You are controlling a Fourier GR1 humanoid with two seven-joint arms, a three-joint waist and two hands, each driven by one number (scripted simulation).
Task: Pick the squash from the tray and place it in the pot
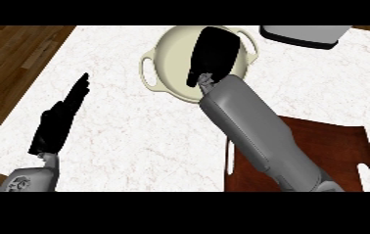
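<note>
Head view shows no squash; the right hand (213, 52) hangs over the cream pot (162, 64), and whether its fingers hold anything cannot be told. Its grey forearm (260, 135) crosses the brown tray (329, 150). At left, the left hand (61, 115) rests straight-fingered above the white marble desk (130, 130).

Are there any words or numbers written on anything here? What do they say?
No words, numbers or signs can be read anywhere in this view.
The cream pot is plain.
The brown tray is plain.
The grey and white thing at the top edge shows no label.
The right hand over the pot and the open left hand at the left carry no writing.
</note>
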